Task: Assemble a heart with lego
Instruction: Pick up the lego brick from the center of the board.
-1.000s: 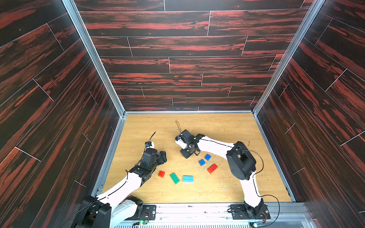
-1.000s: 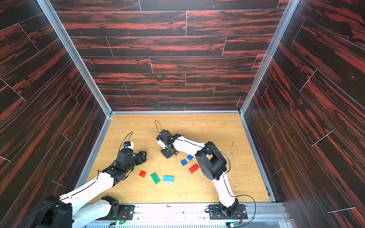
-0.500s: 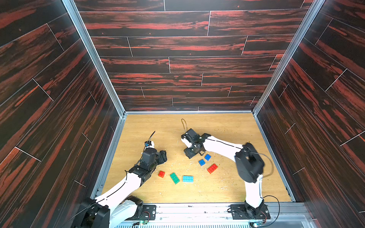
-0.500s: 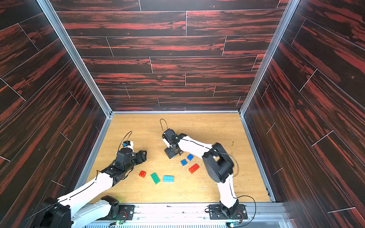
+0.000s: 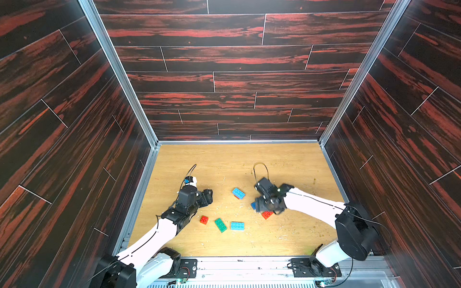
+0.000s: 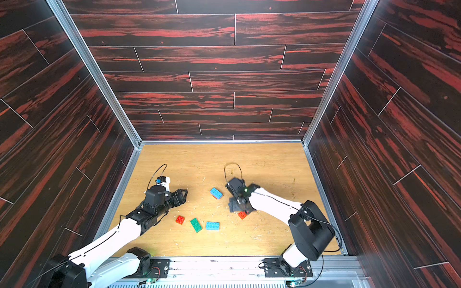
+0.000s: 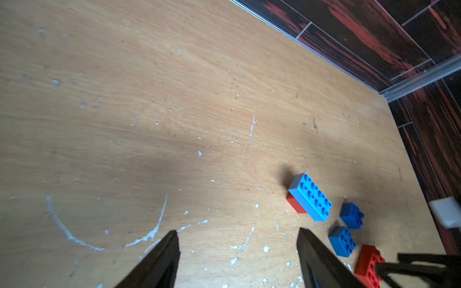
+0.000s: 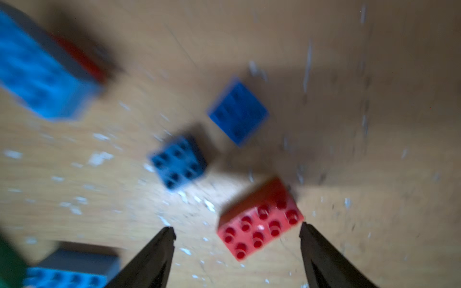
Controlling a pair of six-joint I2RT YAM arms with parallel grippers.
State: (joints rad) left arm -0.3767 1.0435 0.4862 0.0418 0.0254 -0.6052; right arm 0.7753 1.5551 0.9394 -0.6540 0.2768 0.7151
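Note:
Lego lies loose on the wooden floor; no heart shape is in view. The only joined pieces are a light-blue brick on a red one [image 5: 238, 193] [image 6: 216, 193] [image 7: 310, 197]. My right gripper [image 5: 268, 202] [image 8: 237, 228] hovers open over a long red brick [image 8: 259, 222] [image 5: 267, 214], which lies between its fingers, untouched. Two dark-blue squares [image 8: 178, 162] [image 8: 238, 109] sit just beyond. My left gripper [image 5: 208, 197] [image 7: 238, 233] is open and empty, left of the stack. A small red square [image 5: 204, 219], a green brick [image 5: 221, 225] and a light-blue brick [image 5: 237, 225] lie nearer the front.
Dark wood-pattern walls [image 5: 224, 82] with metal rails enclose the floor on three sides. White scuffs and flecks mark the floor [image 7: 149, 124]. The right arm's black elbow joint [image 5: 354, 232] stands at the front right.
The right gripper has opened, left the light-blue-on-red stack on the floor, and moved right and toward the front, over the long red brick. The left arm has barely moved.

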